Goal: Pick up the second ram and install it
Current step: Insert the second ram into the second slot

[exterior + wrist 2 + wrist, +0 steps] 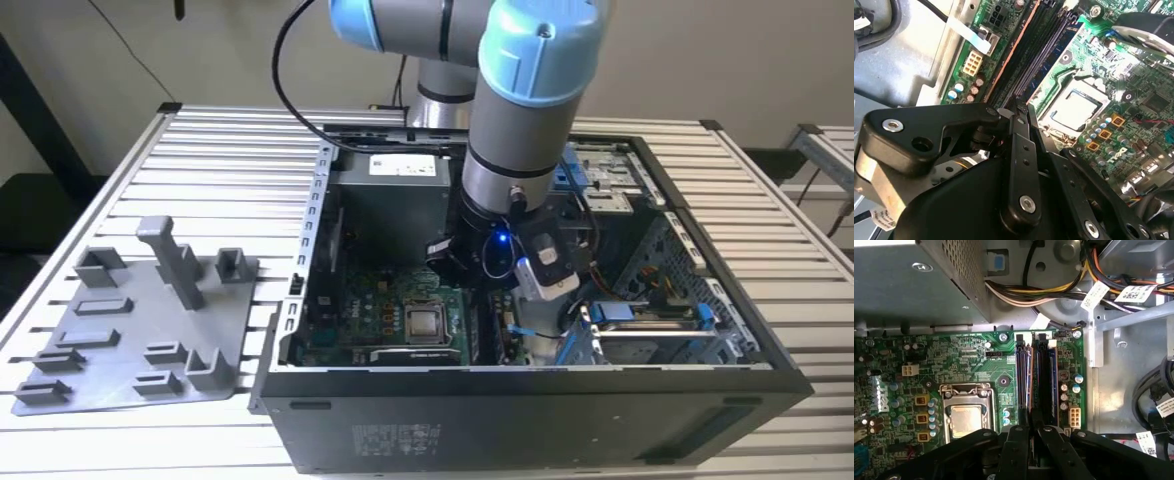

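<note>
Exterior view: the arm (514, 130) reaches down into an open computer case (534, 420) that lies on a slatted metal table (227, 150). A grey holder tray (134, 340) sits well apart from it toward the exterior view's left, and the room around it is plain, with a pale wall behind. Second wrist view: the hand (1019, 107) sits right at the near end of the memory slots. There a long, dark stick with a copper-coloured edge, which I take for the second ram (1015, 50), stands on edge along the slots. I cannot tell whether the hand is clamped on it, merely touching it, or just clear. First wrist view: the second ram (1027, 385) runs away from the hand (1033, 430) across the green motherboard (954, 355), between the processor socket (966, 415) and a row of small capacitors, with the power supply (904, 285) and bundled cables (1054, 290) beyond. The stick should be light and stiff but brittle. Its contact edge and chips look easy to damage, so the flat faces near the upper edge seem the safest hold. The slots are narrow, and neighbouring parts crowd them closely.
</note>
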`<control>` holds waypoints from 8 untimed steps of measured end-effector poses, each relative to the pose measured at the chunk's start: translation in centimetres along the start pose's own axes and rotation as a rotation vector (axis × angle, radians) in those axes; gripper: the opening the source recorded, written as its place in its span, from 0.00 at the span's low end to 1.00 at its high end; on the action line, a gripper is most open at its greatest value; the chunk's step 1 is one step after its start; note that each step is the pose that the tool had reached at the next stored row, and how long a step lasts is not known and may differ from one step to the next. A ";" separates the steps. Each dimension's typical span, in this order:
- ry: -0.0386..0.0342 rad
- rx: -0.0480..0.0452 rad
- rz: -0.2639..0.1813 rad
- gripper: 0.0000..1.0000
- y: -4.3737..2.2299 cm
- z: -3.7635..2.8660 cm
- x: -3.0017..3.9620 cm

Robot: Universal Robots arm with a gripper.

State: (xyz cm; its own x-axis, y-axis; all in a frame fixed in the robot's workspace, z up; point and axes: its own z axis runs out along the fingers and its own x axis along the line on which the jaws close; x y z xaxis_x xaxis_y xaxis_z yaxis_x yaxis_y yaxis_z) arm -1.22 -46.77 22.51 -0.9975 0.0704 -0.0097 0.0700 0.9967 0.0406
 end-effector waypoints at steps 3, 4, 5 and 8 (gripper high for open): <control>0.0000 0.0003 0.000 0.14 -0.01 0.00 0.00; 0.0000 0.0008 0.000 0.14 -0.01 -0.01 0.00; -0.0001 0.0016 0.000 0.14 -0.01 -0.03 0.00; -0.0006 0.0099 0.000 0.14 0.00 -0.24 0.00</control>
State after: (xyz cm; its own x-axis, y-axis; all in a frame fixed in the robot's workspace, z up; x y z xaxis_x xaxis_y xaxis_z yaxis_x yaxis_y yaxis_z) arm -1.23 -46.79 22.75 -0.9975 0.0704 -0.0103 0.0700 0.9971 0.0308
